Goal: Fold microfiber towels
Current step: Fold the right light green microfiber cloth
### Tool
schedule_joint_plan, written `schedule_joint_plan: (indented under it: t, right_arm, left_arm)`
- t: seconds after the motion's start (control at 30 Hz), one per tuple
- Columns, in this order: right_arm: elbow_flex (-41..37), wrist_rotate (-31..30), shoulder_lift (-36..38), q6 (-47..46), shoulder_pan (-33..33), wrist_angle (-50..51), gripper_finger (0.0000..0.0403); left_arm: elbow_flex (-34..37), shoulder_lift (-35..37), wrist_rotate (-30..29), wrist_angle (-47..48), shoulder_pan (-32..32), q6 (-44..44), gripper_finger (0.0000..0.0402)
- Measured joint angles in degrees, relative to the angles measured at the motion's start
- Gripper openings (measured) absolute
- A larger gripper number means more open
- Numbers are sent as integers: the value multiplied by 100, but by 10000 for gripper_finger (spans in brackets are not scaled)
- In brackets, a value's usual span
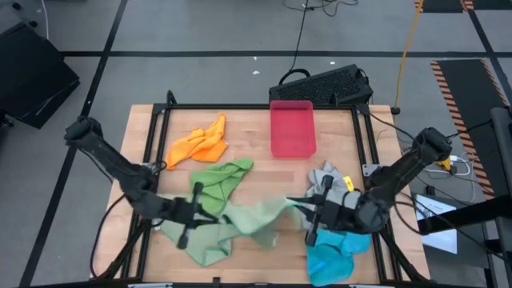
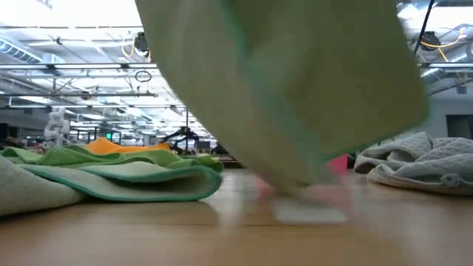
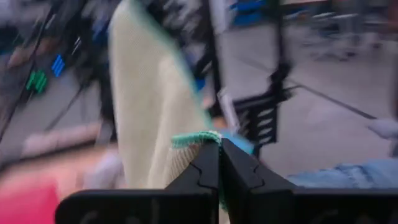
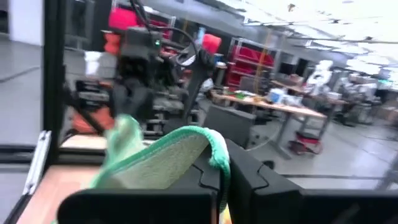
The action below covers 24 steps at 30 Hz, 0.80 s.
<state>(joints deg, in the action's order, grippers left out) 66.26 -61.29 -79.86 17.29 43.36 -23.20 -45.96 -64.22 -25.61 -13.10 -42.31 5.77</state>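
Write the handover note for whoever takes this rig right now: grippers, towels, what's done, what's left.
Left gripper: shut on one edge of the pale green towel.
Right gripper: shut on the opposite edge; the towel hangs off the table between the arms.
Others lie crumpled on the table: orange towel far left, bright green towel beside the left arm, second pale green towel under the left arm, grey towel and blue towel by the right arm. Pink tray holds nothing.
Done: no towel folded.
Left: all six.

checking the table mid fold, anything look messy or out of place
Nothing damaged. The orange towel, bright green towel, a second pale sage towel, grey towel and blue towel lie crumpled; both grippers hold the pale sage towel up.
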Motion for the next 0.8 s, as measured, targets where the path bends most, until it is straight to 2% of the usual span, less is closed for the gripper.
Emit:
schedule_joint_plan:
  t: [0.07,0.13,0.23,0.33,0.43,0.53,0.67,0.8]
  right_arm:
    - [406,-371,-83,11,157,490,2]
    - [707,-589,-185,20,295,750,2]
    - [809,-639,-296,84,408,837,2]
    - [608,-641,-345,-21,372,899,2]
    - [221,-641,-344,-232,131,889,2]
    - [-268,-755,-321,-464,-211,837,2]
    - [-845,-1248,-182,-698,-620,808,2]
    - [-1317,-1274,101,-1017,-812,809,2]
  left_arm:
    - [-236,169,242,210,-116,571,6]
    - [-413,393,213,560,-186,801,4]
    - [-491,782,-435,1118,-178,830,4]
    - [-489,1025,-1163,2029,-15,378,7]
    - [-396,1067,-1406,2776,295,-285,5]
    - [-67,980,-1339,2704,651,-696,3]
    - [427,750,-1349,2457,1133,-713,9]
    - [753,709,-1382,2392,1697,-749,5]
